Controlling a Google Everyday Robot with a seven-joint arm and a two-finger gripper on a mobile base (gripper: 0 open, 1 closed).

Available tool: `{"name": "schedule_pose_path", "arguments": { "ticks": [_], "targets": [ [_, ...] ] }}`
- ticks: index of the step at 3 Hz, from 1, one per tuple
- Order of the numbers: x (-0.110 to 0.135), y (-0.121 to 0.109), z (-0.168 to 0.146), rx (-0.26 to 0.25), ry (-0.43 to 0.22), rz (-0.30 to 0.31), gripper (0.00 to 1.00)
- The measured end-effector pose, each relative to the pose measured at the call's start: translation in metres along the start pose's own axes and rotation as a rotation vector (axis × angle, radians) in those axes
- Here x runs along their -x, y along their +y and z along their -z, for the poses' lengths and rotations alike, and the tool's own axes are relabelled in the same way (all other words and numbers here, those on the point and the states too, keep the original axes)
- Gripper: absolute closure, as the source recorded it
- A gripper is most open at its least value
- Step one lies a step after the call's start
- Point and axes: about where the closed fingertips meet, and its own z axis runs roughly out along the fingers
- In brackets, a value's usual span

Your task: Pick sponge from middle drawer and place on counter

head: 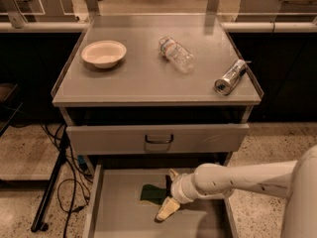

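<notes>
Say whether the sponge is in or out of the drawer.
In: sponge lies on the middle drawer floor, gripper at its right edge.

I see the sponge [151, 194] lying flat, dark green face up, on the pale floor of the pulled-out middle drawer [116, 209], roughly midway across and toward the back. My pincer [170, 192] is down inside the drawer at the sponge's right edge, with its two pale fingers [167, 209] spread apart, one behind that edge and one in front. Above, the matte grey desk [143, 78] lies flat, with a slightly raised rim along its sides.
</notes>
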Motion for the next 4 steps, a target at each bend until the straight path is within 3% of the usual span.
{"name": "schedule_pose_path", "arguments": {
  "ticks": [1,2,3,4],
  "targets": [
    [-0.007,-0.010,-0.020,-0.014,-0.012,-0.008,0.00],
    [-0.018,-0.011,-0.062,0.018,-0.029,-0.046,0.00],
    [-0.018,-0.011,-0.062,0.018,-0.029,-0.046,0.00],
    [-0.018,-0.011,-0.062,0.018,-0.029,-0.046,0.18]
  ]
}}
